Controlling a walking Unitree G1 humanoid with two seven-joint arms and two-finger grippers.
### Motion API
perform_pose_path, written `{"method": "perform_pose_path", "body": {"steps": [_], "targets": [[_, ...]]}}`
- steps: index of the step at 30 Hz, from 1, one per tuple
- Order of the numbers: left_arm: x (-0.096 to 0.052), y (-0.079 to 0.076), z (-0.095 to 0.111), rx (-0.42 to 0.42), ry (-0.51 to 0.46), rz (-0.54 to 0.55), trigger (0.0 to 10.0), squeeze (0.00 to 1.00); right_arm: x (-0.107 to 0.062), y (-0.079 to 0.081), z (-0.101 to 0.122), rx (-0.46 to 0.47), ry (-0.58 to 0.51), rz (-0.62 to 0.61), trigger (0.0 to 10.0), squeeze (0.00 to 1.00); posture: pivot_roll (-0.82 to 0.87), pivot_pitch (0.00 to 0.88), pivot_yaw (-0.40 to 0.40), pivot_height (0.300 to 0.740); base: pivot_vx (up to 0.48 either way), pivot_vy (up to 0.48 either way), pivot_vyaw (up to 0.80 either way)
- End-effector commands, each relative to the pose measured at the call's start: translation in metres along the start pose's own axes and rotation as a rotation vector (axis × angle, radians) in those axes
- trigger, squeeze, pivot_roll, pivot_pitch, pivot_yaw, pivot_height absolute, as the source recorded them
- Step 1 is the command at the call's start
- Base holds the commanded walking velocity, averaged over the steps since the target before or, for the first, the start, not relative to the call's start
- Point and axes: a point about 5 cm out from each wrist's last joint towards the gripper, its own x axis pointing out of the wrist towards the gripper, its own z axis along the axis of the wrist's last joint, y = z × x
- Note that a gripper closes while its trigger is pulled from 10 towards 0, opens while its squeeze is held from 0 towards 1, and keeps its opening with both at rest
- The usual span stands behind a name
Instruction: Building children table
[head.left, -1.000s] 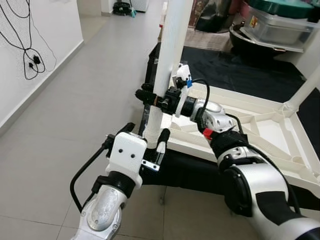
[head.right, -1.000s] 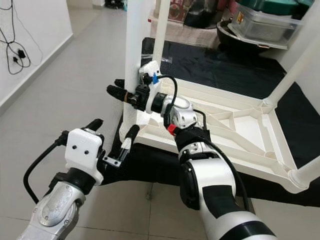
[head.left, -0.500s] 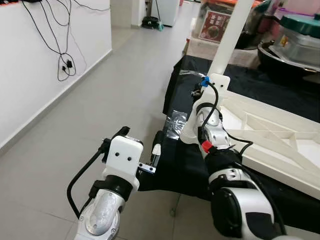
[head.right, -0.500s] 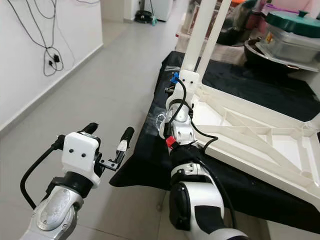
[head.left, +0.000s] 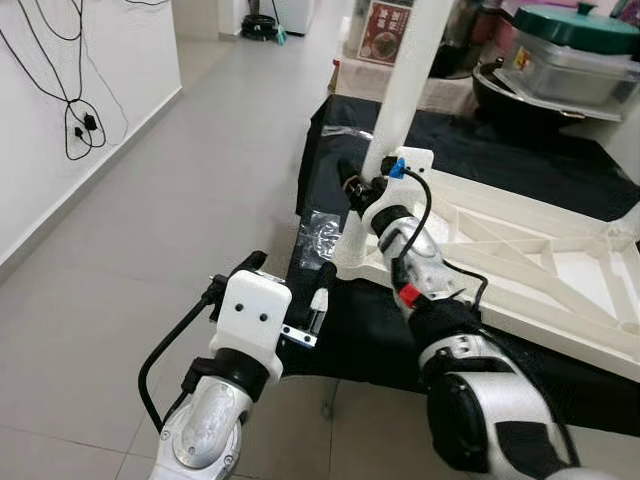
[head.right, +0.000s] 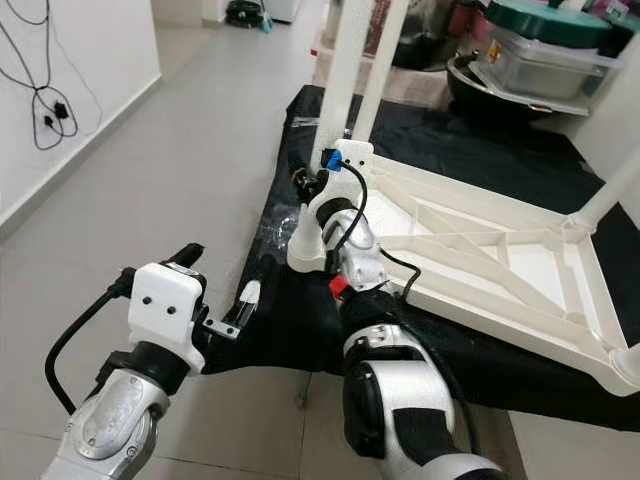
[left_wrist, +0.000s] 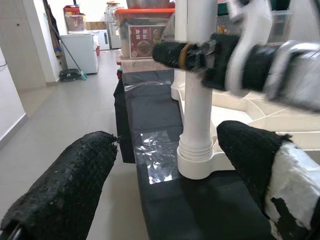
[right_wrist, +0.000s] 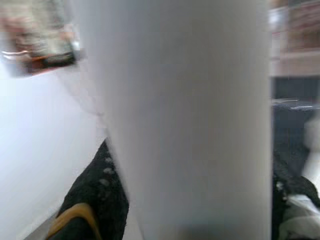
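A white children's table (head.left: 570, 270) lies upside down on a black cloth (head.left: 335, 150). At its near left corner a white leg (head.left: 400, 90) stands upright in its socket. My right gripper (head.left: 357, 186) is shut on that leg, a little above the socket, and the leg (right_wrist: 185, 120) sits close between its black fingers (right_wrist: 95, 200). My left gripper (head.left: 288, 272) hangs open just short of the leg's base, touching nothing. In its wrist view the leg (left_wrist: 197, 100) stands ahead between the two fingers (left_wrist: 65, 190).
Three more legs (head.right: 385, 60) (head.right: 610, 195) stand up from other corners. Plastic bins and a green-lidded container (head.left: 570, 40) crowd the back right. Crumpled clear wrap (head.left: 320, 235) lies on the cloth. Tiled floor (head.left: 150, 230) spreads to the left, with cables (head.left: 75, 120) on the wall.
The head view has swung about between frames. My right gripper stays on the leg. My left gripper, which straddled the leg's base a second ago, now sits slightly back from it.
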Motion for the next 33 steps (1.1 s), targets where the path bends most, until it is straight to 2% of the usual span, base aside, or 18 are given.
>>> {"method": "perform_pose_path", "body": {"steps": [1, 2, 5, 9, 14, 15, 19, 20, 21, 23, 24, 27, 28, 29, 30, 31, 32, 33], "targets": [[0.0, -0.002, -0.002, 0.0, 0.011, -0.009, 10.0, 0.0, -0.004, 0.012, -0.002, 0.017, 0.053, 0.258, 10.0, 0.0, 0.14, 0.089, -0.13, 0.74, 0.0, 0.0, 0.0], [0.0, -0.002, -0.002, 0.0, 0.011, -0.009, 10.0, 0.0, -0.004, 0.012, -0.002, 0.017, 0.053, 0.258, 10.0, 0.0, 0.14, 0.089, -0.13, 0.74, 0.0, 0.0, 0.0], [0.0, -0.005, -0.001, -0.014, 0.008, -0.031, 10.0, 0.0, -0.017, 0.015, -0.007, 0.027, 0.164, 0.576, 10.0, 0.0, 0.14, 0.093, -0.131, 0.74, 0.0, 0.0, 0.0], [-0.001, -0.008, -0.002, -0.028, 0.014, -0.056, 10.0, 0.0, -0.021, 0.019, -0.011, 0.024, 0.223, 0.719, 10.0, 0.0, 0.14, 0.093, -0.131, 0.74, 0.0, 0.0, 0.0], [-0.002, -0.012, -0.002, -0.04, 0.023, -0.091, 10.0, 0.0, -0.013, 0.031, -0.016, -0.005, 0.282, 0.796, 10.0, 0.0, 0.15, 0.103, -0.129, 0.74, 0.0, 0.0, 0.0], [-0.002, -0.012, -0.002, -0.043, 0.023, -0.094, 10.0, 0.0, -0.007, 0.035, -0.016, -0.025, 0.27, 0.761, 0.0, 0.0, 0.15, 0.103, -0.13, 0.74, 0.0, 0.0, 0.0], [-0.003, -0.013, -0.002, -0.044, 0.023, -0.097, 10.0, 0.0, 0.0, 0.038, -0.014, -0.052, 0.245, 0.704, 0.0, 0.0, 0.15, 0.105, -0.13, 0.74, 0.0, 0.0, 0.0], [-0.002, -0.013, -0.002, -0.043, 0.023, -0.097, 10.0, 0.0, 0.004, 0.037, -0.012, -0.063, 0.218, 0.633, 0.0, 0.0, 0.15, 0.105, -0.132, 0.74, 0.0, 0.0, 0.0], [-0.002, -0.013, -0.002, -0.043, 0.023, -0.097, 10.0, 0.0, 0.004, 0.037, -0.012, -0.063, 0.218, 0.633, 0.0, 0.0, 0.15, 0.105, -0.132, 0.74, 0.0, 0.0, 0.0], [-0.002, -0.012, -0.002, -0.041, 0.023, -0.094, 10.0, 0.0, 0.01, 0.027, -0.006, -0.094, 0.153, 0.408, 0.0, 0.0, 0.15, 0.105, -0.133, 0.74, 0.0, 0.0, 0.0], [-0.002, -0.012, -0.002, -0.041, 0.023, -0.094, 10.0, 0.0, 0.01, 0.027, -0.006, -0.094, 0.153, 0.408, 0.0, 0.0, 0.15, 0.105, -0.133, 0.74, 0.0, 0.0, 0.0], [-0.002, -0.011, -0.002, -0.039, 0.022, -0.089, 10.0, 0.0, 0.01, -0.004, -0.006, -0.17, 0.143, -0.077, 0.0, 0.0, 0.14, 0.105, -0.131, 0.74, 0.0, 0.0, 0.0], [-0.002, -0.011, -0.002, -0.039, 0.022, -0.089, 10.0, 0.0, 0.01, -0.004, -0.006, -0.17, 0.143, -0.077, 0.0, 0.0, 0.14, 0.105, -0.131, 0.74, 0.0, 0.0, 0.0], [-0.001, -0.011, -0.002, -0.037, 0.022, -0.087, 10.0, 0.0, 0.001, -0.024, -0.009, -0.184, 0.15, -0.348, 0.0, 0.0, 0.14, 0.105, -0.128, 0.74, 0.0, 0.0, 0.0], [-0.001, -0.01, -0.002, -0.036, 0.022, -0.086, 10.0, 0.0, -0.007, -0.037, -0.011, -0.19, 0.156, -0.523, 0.0, 0.0, 0.14, 0.106, -0.127, 0.74, 0.0, 0.0, 0.0], [-0.001, -0.01, -0.002, -0.036, 0.022, -0.086, 10.0, 0.0, -0.007, -0.037, -0.011, -0.19, 0.156, -0.523, 0.0, 0.0, 0.14, 0.106, -0.127, 0.74, 0.0, 0.0, 0.0], [-0.001, -0.01, -0.002, -0.035, 0.022, -0.084, 10.0, 0.0, -0.022, -0.05, -0.015, -0.178, 0.152, -0.724, 0.0, 0.0, 0.14, 0.106, -0.127, 0.74, 0.0, 0.0, 0.0], [-0.001, -0.01, -0.002, -0.032, 0.021, -0.083, 10.0, 0.0, -0.032, -0.054, -0.023, -0.147, 0.16, -0.843, 0.0, 0.0, 0.14, 0.106, -0.127, 0.74, 0.0, 0.0, 0.0]]}}
